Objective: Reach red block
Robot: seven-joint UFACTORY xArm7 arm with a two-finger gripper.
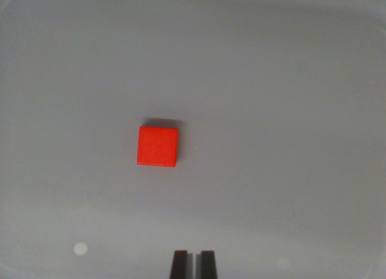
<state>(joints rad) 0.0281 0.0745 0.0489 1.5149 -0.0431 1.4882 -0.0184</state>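
Starting at the bottom edge of the wrist view, the end effector (193,264) was seen as two dark fingertips (179,264) standing side by side, with only a thin sliver of light between them, so it was judged clenched and nothing was held in it. Just to the wrist view's left of the tips, a small pale round spot (80,249) was noted on the grey worktop (301,110); whether it was a mark or a reflection could not be told. Farther up, well apart from the tips, the red block (157,146) was found lying flat on the worktop, alone, near the middle of the view. It lay ahead of the end effector and somewhat toward the wrist view's left, so the coming reach was judged to call for travel forward with a slight shift to that side. The top face looked nearly square, so no long axis could be picked out; its edges ran almost parallel to the picture's sides. No brand, label or writing could be read anywhere.
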